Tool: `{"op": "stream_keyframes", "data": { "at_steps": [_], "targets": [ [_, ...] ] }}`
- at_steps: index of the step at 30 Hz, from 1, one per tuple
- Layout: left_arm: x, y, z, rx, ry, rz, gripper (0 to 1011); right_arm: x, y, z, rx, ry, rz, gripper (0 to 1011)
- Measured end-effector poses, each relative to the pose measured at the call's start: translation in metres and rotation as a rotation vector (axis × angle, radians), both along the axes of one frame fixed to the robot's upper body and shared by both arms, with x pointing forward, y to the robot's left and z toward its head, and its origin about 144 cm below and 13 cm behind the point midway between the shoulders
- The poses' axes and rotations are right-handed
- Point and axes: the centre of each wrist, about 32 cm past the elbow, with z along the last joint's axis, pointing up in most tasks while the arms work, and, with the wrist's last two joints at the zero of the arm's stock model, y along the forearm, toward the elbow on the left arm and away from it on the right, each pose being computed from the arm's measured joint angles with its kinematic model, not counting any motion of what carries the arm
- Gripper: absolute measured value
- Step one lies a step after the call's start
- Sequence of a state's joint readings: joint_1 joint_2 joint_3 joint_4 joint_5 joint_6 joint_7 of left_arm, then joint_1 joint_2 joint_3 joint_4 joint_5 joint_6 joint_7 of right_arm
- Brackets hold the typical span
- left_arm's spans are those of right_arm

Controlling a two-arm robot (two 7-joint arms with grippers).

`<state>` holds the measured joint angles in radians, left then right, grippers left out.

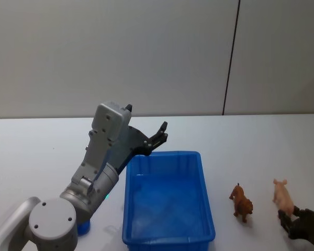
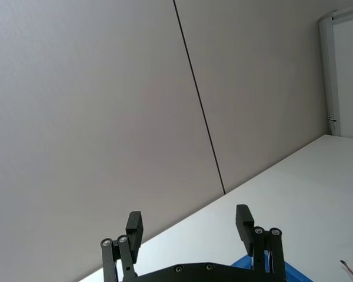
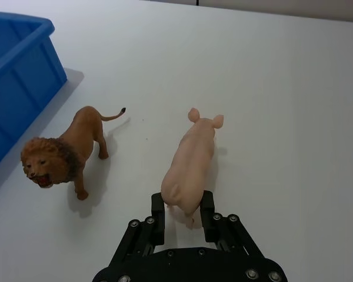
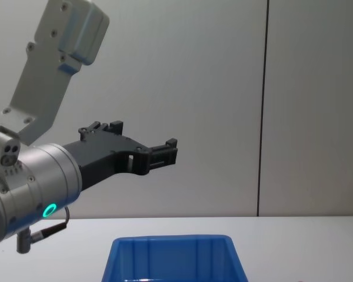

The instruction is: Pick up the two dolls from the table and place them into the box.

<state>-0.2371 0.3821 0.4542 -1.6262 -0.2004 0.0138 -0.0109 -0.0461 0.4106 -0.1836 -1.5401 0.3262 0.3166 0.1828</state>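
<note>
A pink pig doll [image 3: 193,158] stands on the white table [image 1: 261,146], right of the blue box [image 1: 167,241]. My right gripper [image 3: 182,202] is shut on the pig's hind end, with one finger against each flank. In the head view the pig [image 1: 281,194] is at the far right, and the right gripper [image 1: 287,214] is just in front of it. A brown lion doll [image 3: 62,155] stands free between the pig and the box [image 3: 17,76]. My left gripper [image 1: 163,133] hangs open and holds nothing, raised in the air above the box's far left corner.
The box interior holds nothing. A small blue object [image 1: 83,228] sits on the table at the left arm's base. Bare tabletop lies behind and to the right of the dolls. A grey wall with a dark vertical seam [image 4: 263,106] stands behind the table.
</note>
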Motion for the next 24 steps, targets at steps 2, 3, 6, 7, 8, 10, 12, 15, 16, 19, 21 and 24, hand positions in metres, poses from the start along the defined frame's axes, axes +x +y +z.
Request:
{"op": "stream_keyframes", "data": {
  "at_steps": [2,3,6,7,8,10,12,15,16,19,21,24],
  "targets": [
    [0.0,0.0,0.0,0.0,0.0,0.0,1001,0.0,0.0,0.001,0.003,-0.01,0.0,343],
    [0.0,0.0,0.0,0.0,0.0,0.0,1001,0.001,0.001,0.002,0.004,-0.016,0.001,343],
    [0.0,0.0,0.0,0.0,0.0,0.0,1001,0.001,0.002,0.004,0.01,-0.042,0.008,343],
    [0.0,0.0,0.0,0.0,0.0,0.0,1001,0.001,0.003,0.006,0.014,-0.057,0.015,343],
    [0.0,0.0,0.0,0.0,0.0,0.0,1001,0.002,0.003,0.007,0.016,-0.066,0.018,343],
    [0.0,0.0,0.0,0.0,0.0,0.0,1001,0.002,0.004,0.009,0.019,-0.081,0.027,343],
    [0.0,0.0,0.0,0.0,0.0,0.0,1001,0.003,0.006,0.014,0.025,-0.111,0.045,343],
    [0.0,0.0,0.0,0.0,0.0,0.0,1001,0.004,0.008,0.02,0.033,-0.148,0.071,343],
    [0.0,0.0,0.0,0.0,0.0,0.0,1001,0.005,0.009,0.023,0.038,-0.164,0.085,343],
    [0.0,0.0,0.0,0.0,0.0,0.0,1001,0.006,0.012,0.029,0.046,-0.195,0.112,343],
    [0.0,0.0,0.0,0.0,0.0,0.0,1001,0.008,0.015,0.035,0.054,-0.223,0.138,343],
    [0.0,0.0,0.0,0.0,0.0,0.0,1001,0.011,0.02,0.043,0.066,-0.257,0.178,343]
  ]
}}
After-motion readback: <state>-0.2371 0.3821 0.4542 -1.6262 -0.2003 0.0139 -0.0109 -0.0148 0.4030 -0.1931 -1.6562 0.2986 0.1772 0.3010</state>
